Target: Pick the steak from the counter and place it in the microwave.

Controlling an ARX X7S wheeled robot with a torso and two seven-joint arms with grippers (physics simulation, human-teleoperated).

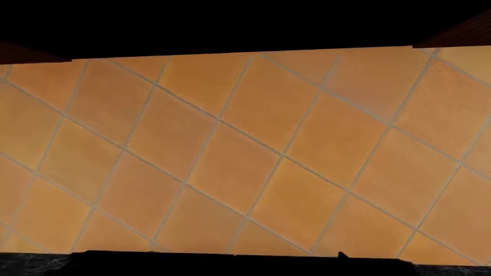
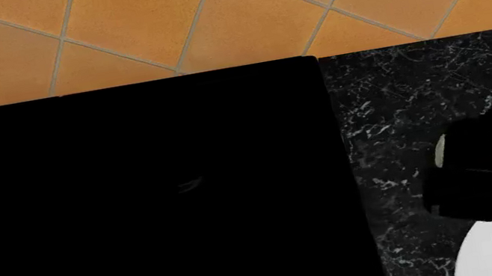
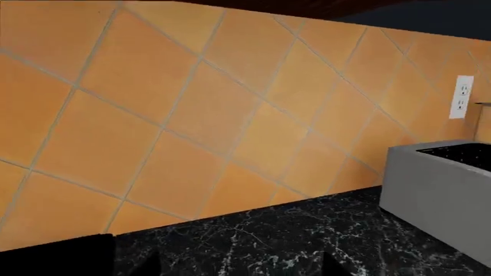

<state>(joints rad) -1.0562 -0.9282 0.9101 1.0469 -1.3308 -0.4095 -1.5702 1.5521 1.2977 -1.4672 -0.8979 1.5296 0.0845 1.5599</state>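
Note:
The steak is out of view but for a pale sliver in the head view. The counter (image 2: pixel 395 119) is black stone with white veining and lies to the right of the stovetop; it also shows under my right gripper (image 3: pixel 240 265). That gripper's two dark fingertips (image 3: pixel 328 260) stand far apart, open, with only counter between them. From the head view the right gripper (image 2: pixel 489 137) is a dark shape low over the counter. My left gripper (image 1: pixel 245 260) blends into a black band, and two small tips stand wide apart, open and empty. I cannot tell whether a grey box (image 3: pixel 437 190) on the counter is the microwave.
A plain black stovetop (image 2: pixel 136 203) fills the left of the head view. An orange tiled wall (image 2: pixel 234 11) runs behind the stovetop and counter, with a white socket (image 3: pixel 461 96) above the grey box. A pale sliver (image 2: pixel 439 149) shows beside the right gripper.

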